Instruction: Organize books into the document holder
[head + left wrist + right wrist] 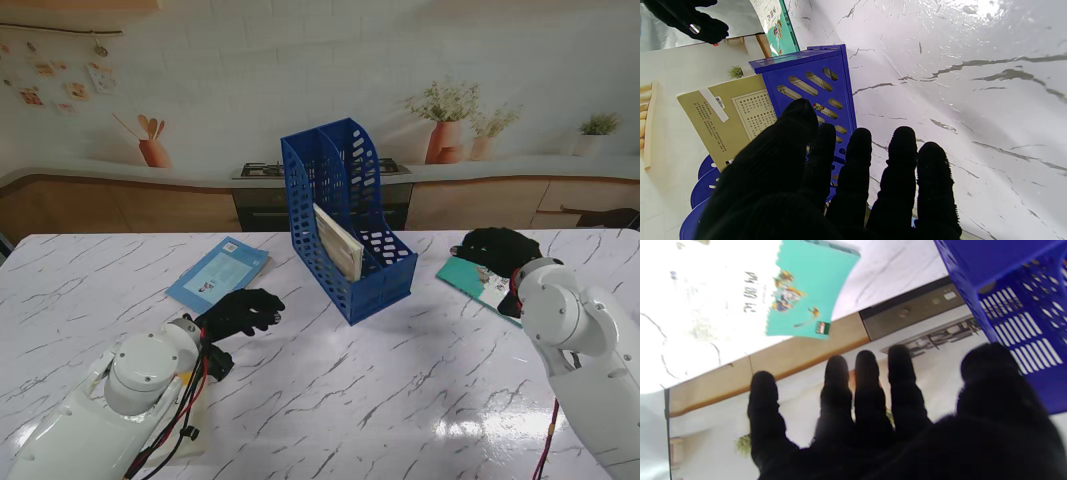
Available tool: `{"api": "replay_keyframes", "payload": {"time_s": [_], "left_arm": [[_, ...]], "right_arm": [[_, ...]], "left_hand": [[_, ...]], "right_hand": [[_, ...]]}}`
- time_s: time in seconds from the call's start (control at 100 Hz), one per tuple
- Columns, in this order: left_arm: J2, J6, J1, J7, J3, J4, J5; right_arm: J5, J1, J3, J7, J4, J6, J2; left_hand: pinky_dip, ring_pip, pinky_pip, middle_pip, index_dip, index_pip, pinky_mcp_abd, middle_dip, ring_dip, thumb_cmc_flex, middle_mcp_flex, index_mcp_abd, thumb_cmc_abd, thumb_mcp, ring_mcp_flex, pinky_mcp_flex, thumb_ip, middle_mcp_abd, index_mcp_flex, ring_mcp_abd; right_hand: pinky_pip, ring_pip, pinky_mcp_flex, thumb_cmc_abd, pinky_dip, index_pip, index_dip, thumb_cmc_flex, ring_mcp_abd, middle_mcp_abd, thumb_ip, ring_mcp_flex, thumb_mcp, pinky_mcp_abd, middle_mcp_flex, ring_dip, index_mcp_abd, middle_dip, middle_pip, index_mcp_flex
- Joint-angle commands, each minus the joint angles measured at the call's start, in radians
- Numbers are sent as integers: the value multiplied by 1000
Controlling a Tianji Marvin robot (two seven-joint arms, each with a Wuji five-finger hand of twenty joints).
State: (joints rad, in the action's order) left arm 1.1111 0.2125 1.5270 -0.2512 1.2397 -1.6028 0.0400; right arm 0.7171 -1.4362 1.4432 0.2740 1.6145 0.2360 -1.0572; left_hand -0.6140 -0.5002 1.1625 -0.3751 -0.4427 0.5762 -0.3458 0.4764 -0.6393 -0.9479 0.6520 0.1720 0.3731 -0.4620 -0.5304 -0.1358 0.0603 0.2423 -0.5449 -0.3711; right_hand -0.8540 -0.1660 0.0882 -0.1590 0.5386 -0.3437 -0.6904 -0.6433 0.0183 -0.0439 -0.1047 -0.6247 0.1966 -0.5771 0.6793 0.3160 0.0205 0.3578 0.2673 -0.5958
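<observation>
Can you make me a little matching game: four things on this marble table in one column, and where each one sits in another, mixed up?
Things:
1. tan paperback book
2. light blue paperback book
3. teal paperback book
4. blue plastic document holder

Places:
A. flat on the table, by the robot's black-gloved left hand
B. middle of the table, upright
C. leaning inside the holder
D. flat on the table, by the black-gloved right hand

Pairs: 1-C, 2-A, 3-D, 4-B
</observation>
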Motion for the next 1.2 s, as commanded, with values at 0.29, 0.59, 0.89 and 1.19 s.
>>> {"api": "replay_keyframes", "payload": {"time_s": [0.29, 0.59, 0.89, 1.19], "left_arm": [[5, -13, 0, -10, -11, 9, -13], [10, -10, -12, 0, -23, 24, -27], [10, -7, -22, -5, -30, 32, -27], [10, -6, -28, -10, -36, 37, -30]], "right_arm": [[0, 20, -7, 52, -108, 9, 14], [-3, 44, -21, 75, -190, 10, 21], [-19, 76, -49, 91, -293, 3, 27], [-24, 91, -73, 115, -360, -12, 34]], "left_hand": [[1, -12, -9, -11, -1, 7, -10, -7, 5, -6, -24, -1, -18, 27, 13, 5, -23, 1, 2, 10], [1, -12, -11, -11, -1, 8, -11, -6, 4, -7, -24, 0, -17, 28, 15, 7, -23, 2, 1, 11], [0, -14, -8, -12, -2, 9, -11, -6, 4, -6, -23, -1, -18, 30, 13, 6, -22, 1, 1, 9], [-2, -16, -5, -13, -1, 11, -11, -6, 3, -7, -23, -1, -21, 33, 13, 4, -22, 0, 1, 9]], "right_hand": [[41, 34, -27, 49, -49, 24, 32, -30, -69, 21, 54, 64, -33, 249, -63, -51, 26, -34, -21, 44], [97, 48, -73, 61, -134, 59, 60, -34, -113, 37, 59, 164, -47, 319, -164, -123, 29, -106, -29, 118], [86, 31, -130, 48, -346, 76, 111, -11, -150, 58, 54, 261, -5, 484, -257, -174, 35, -179, -9, 166], [85, 40, -151, 58, -379, 79, 121, -9, -136, 35, 53, 276, 13, 623, -272, -178, 66, -179, -12, 164]]}}
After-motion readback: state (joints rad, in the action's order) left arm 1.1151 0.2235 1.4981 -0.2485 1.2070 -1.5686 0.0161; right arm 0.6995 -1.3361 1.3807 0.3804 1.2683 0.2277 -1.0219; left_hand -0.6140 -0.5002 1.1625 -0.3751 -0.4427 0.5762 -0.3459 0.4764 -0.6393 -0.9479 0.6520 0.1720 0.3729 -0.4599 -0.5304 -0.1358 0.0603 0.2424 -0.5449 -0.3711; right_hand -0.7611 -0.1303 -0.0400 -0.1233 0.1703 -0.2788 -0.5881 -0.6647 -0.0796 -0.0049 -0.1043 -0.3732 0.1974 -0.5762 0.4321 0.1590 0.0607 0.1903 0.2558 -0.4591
